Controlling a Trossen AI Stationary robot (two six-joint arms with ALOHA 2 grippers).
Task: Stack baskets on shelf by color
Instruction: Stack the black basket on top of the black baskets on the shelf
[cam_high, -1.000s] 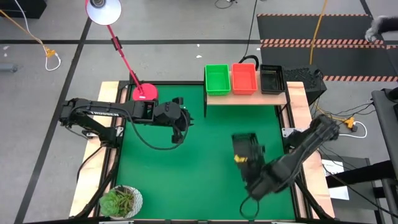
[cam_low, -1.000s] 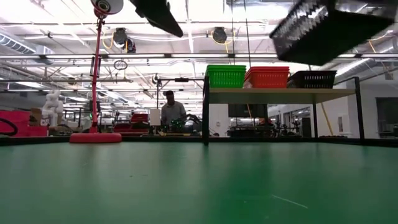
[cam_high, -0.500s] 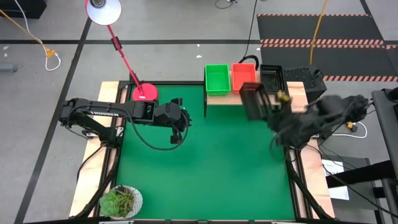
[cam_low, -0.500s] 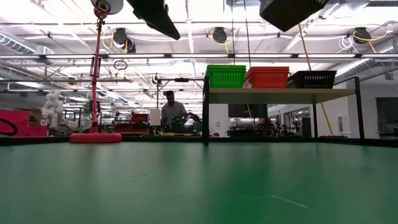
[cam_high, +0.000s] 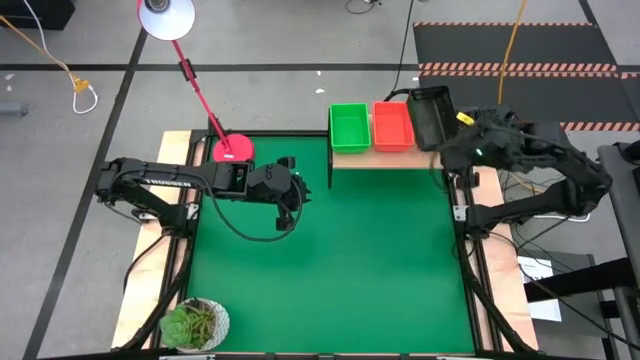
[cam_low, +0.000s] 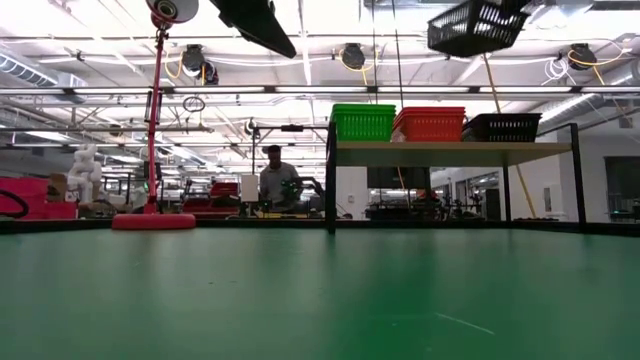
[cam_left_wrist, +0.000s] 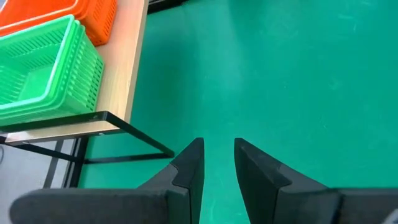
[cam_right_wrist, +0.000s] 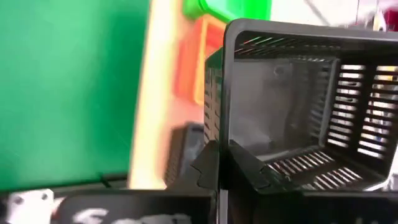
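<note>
My right gripper (cam_high: 452, 132) is shut on a black basket (cam_high: 428, 115), held high over the right end of the light-wood shelf (cam_high: 395, 157). In the low view the held basket (cam_low: 478, 25) hangs well above the black basket (cam_low: 502, 127) on the shelf. The green baskets (cam_high: 350, 127) and the orange-red baskets (cam_high: 392, 125) sit stacked on the shelf's left and middle. My left gripper (cam_high: 290, 205) hovers over the table's far left part, open by a narrow gap and empty; it also shows in its wrist view (cam_left_wrist: 217, 163). My right gripper holds the black basket by one wall near the rim (cam_right_wrist: 219, 134), with one finger (cam_right_wrist: 250, 167) inside the basket and the other (cam_right_wrist: 208, 167) outside. The basket is lifted clear of the shelf and tilted.
A red lamp base (cam_high: 232, 150) stands at the table's far left, its head (cam_high: 167, 18) beyond the table. A potted plant (cam_high: 195, 325) sits at the near left corner. A person (cam_low: 275, 182) is in the room behind the table. The green tabletop (cam_high: 330, 260) lies between the arms.
My right gripper has carried the black basket from above the table's middle right toward the far edge, to a place over the shelf's right end. The basket has stayed lifted clear and has turned about in the hold.
</note>
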